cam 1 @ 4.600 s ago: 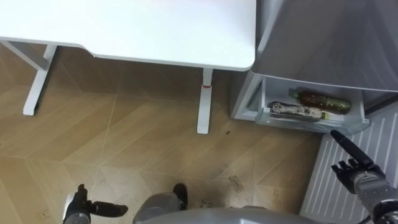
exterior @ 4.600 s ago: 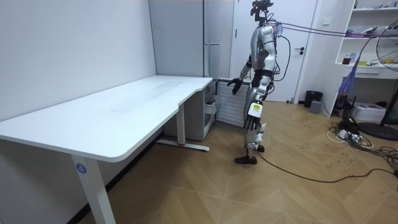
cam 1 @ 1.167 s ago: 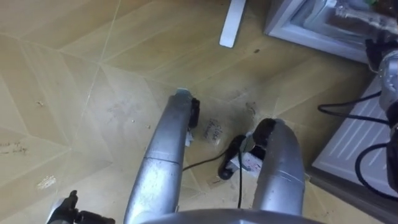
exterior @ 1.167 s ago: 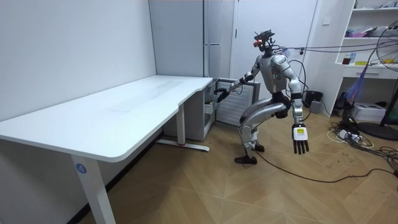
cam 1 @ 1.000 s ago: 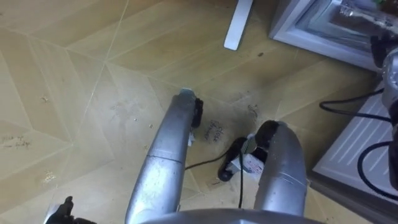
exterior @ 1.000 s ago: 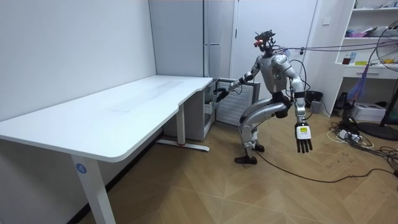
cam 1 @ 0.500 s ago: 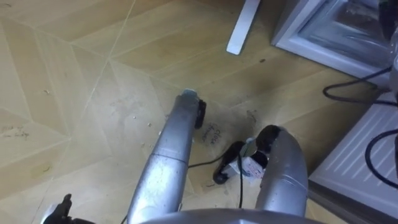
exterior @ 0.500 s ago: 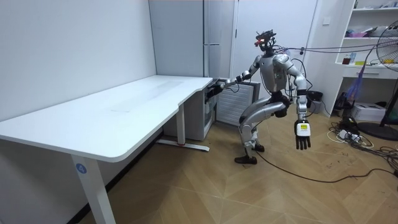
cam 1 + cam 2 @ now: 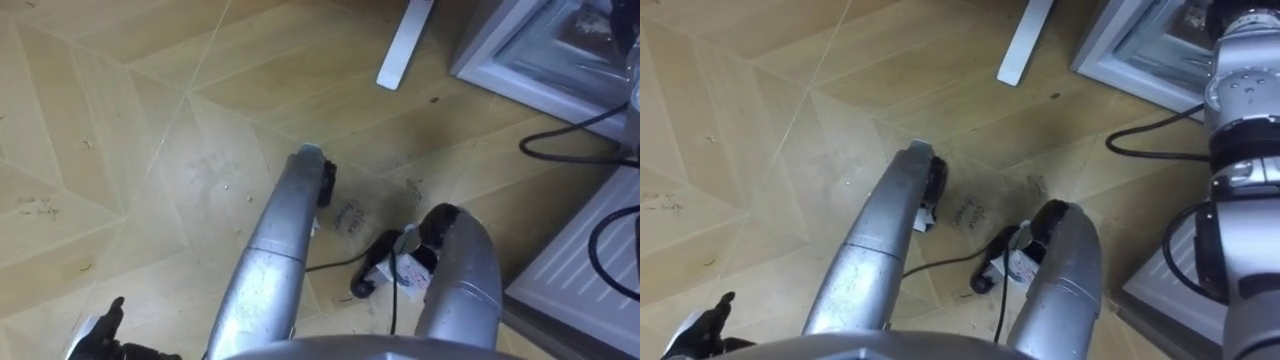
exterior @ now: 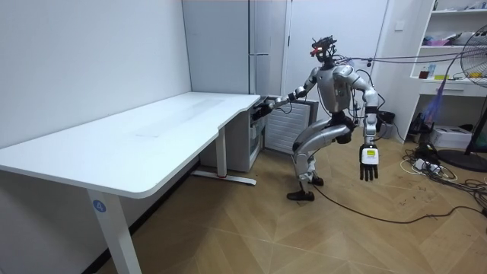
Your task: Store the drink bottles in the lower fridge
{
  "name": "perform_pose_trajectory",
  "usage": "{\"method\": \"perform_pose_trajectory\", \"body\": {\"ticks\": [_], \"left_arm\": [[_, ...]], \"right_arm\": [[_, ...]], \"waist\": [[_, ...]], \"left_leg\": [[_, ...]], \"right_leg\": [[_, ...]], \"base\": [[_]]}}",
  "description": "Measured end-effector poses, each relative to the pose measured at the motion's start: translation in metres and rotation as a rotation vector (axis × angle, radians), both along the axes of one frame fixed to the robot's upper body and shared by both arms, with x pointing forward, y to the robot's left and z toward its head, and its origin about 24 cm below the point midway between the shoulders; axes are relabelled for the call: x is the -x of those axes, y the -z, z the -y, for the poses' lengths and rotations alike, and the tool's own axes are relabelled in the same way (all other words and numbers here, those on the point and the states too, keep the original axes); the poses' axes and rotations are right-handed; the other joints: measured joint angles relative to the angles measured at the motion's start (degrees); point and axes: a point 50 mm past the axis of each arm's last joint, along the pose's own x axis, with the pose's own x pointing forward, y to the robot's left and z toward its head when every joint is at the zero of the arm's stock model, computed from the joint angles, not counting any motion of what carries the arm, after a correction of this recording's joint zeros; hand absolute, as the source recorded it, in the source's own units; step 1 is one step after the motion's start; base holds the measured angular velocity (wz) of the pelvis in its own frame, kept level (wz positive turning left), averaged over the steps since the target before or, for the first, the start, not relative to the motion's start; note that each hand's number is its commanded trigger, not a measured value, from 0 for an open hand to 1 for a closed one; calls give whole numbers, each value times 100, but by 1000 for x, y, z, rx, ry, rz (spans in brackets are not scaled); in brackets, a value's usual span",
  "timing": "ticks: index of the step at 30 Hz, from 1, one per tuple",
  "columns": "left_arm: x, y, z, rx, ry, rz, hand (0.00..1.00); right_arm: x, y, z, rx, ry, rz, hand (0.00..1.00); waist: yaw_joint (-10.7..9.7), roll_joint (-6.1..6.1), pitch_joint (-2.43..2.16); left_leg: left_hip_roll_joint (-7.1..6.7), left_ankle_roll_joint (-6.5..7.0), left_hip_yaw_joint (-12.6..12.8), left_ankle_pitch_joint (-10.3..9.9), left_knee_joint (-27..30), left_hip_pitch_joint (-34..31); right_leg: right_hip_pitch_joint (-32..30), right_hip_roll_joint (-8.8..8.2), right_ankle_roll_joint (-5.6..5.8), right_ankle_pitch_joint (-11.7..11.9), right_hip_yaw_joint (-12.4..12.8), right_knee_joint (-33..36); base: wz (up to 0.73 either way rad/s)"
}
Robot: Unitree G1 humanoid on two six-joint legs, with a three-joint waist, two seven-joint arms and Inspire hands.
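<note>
The robot crouches, its right hand (image 10: 262,109) reaching into the open fridge drawer (image 9: 530,92) at 1 o'clock; I cannot tell how its fingers stand. The left hand (image 10: 367,164) hangs spread. The drinks (image 9: 1190,15) seem to lie inside, blurred. They are probably smooth, rolling bottles, best wrapped round mid-body.

The room is lit brightly and evenly from overhead, and no hard-edged shadows are cast. A soft sheen is carried by the white counter (image 10: 152,141), and only a faint, diffuse shadow is thrown beneath it onto the wooden floor (image 10: 251,228). In the eye views the floor is unevenly lit, while the fridge drawer (image 9: 475,45) at 1 o'clock is dimmer, in shade.
</note>
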Motion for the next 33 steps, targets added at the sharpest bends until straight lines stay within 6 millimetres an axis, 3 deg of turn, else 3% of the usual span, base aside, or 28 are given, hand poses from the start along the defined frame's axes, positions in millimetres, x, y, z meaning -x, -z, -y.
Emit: {"method": "perform_pose_trajectory", "body": {"ticks": [4, 9, 10, 13, 15, 19, 24, 26, 30, 33], "left_arm": [[1, 0, 0, 4, 2, -12, 0], [2, -1, -3, 6, 5, -23, 0], [4, -1, -3, 6, 2, -32, 0], [8, 0, -6, -2, -9, -53, 0], [8, -1, -8, 3, -24, -46, 0], [4, 2, -13, 14, -57, -53, 0], [-7, 6, -16, 19, -105, -34, 0], [-15, 10, -13, 33, -143, -13, 0], [-17, 17, -3, 58, -178, -9, 0], [-13, 23, 7, 83, -191, -27, 0]], "right_arm": [[3, 6, 2, 9, -9, 2, 0], [21, 36, 15, 70, -48, -47, 0], [26, 45, 16, 96, -81, -70, 0], [39, 69, 16, 167, -197, -166, 0], [49, 81, 19, 184, -234, -208, 0], [77, 107, 28, 205, -299, -292, 0], [114, 136, 36, 201, -365, -424, 0], [141, 153, 40, 176, -380, -494, 0], [176, 174, 38, 126, -399, -571, 0], [198, 197, 18, 67, -444, -637, 0]], "waist": [[-12, 0, 0], [14, 2, -4], [49, 2, -4], [123, -48, -2], [117, -97, -8], [45, -180, -12], [-26, -163, -17], [-43, -158, -27], [-82, -125, -56], [-178, -57, -125]], "left_leg": [[4, 0, -20, 2, -118, 66], [124, -46, -98, 65, -573, 368], [199, -32, -111, 84, -699, 483], [196, -2, -196, 214, -1064, 889], [184, -15, -233, 238, -1323, 1106], [189, 59, -317, 286, -1854, 1660], [293, 157, -273, 226, -2259, 2317], [273, 196, -230, 225, -2581, 2721], [264, 270, -141, 256, -3034, 3295], [299, 279, -74, 263, -3385, 3789]], "right_leg": [[83, 5, 6, 15, -53, -105], [554, 44, -8, 129, -398, -654], [681, 160, 40, 188, -423, -844], [1065, 344, 81, 344, -449, -1313], [1315, 353, 79, 429, -566, -1622], [1960, 551, 257, 605, -685, -2404], [2779, 809, 494, 798, -758, -3275], [3192, 893, 610, 909, -763, -3703], [3715, 960, 714, 1101, -718, -4276], [4166, 1044, 768, 1266, -668, -4770]], "base": [[5], [15], [-5], [-10], [4], [8], [0], [4], [-6], [-14]]}}
